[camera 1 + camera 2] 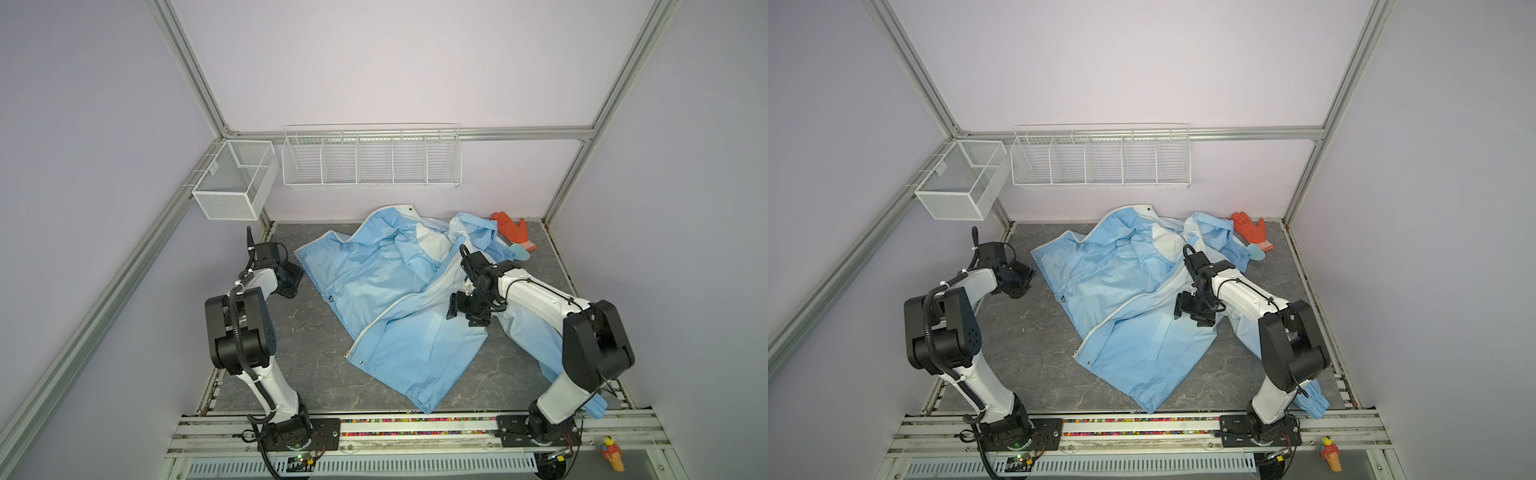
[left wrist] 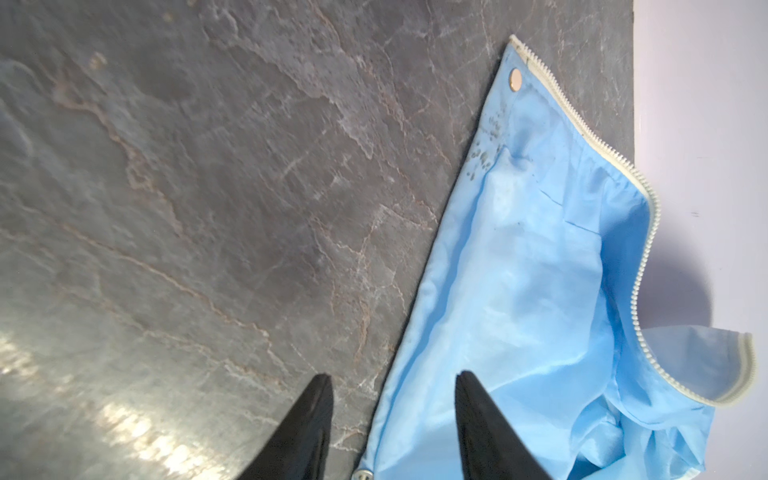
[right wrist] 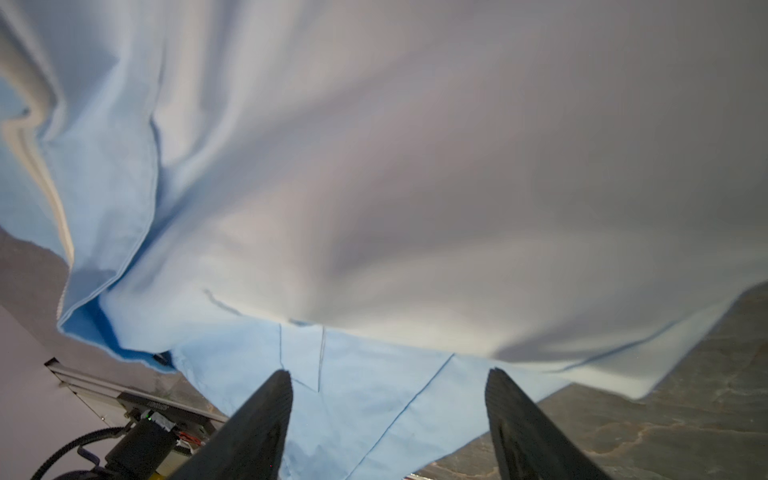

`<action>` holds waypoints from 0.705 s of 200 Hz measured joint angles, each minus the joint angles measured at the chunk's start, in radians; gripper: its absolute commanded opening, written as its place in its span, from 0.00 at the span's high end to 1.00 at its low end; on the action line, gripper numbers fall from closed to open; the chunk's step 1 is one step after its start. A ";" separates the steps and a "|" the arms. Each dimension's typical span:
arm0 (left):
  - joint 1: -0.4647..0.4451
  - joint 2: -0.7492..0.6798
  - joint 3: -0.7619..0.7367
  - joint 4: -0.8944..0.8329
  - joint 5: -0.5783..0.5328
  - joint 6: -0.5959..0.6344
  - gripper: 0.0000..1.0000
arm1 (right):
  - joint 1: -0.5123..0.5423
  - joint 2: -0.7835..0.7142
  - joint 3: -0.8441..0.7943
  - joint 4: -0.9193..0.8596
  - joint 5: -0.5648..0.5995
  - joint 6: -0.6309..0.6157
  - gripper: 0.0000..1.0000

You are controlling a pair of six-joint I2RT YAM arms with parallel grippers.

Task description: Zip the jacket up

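The light-blue jacket lies spread and unzipped on the grey stone-patterned table in both top views. One white zipper edge runs diagonally down its middle. The other zipper edge borders the left panel, with a snap button at its corner. My left gripper hovers open at the jacket's left edge, and the cloth's hem passes beneath the gap between its fingers. My right gripper is open just above the right front panel, with nothing between its fingers.
An orange glove lies at the back right beside a sleeve cuff. A white wire rack and a mesh box hang on the walls. One sleeve runs under the right arm. A small toy stands at the front right.
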 measured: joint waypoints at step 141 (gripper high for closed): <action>0.039 0.077 0.057 0.063 0.018 -0.047 0.52 | -0.316 0.299 0.329 -0.097 0.071 -0.077 0.25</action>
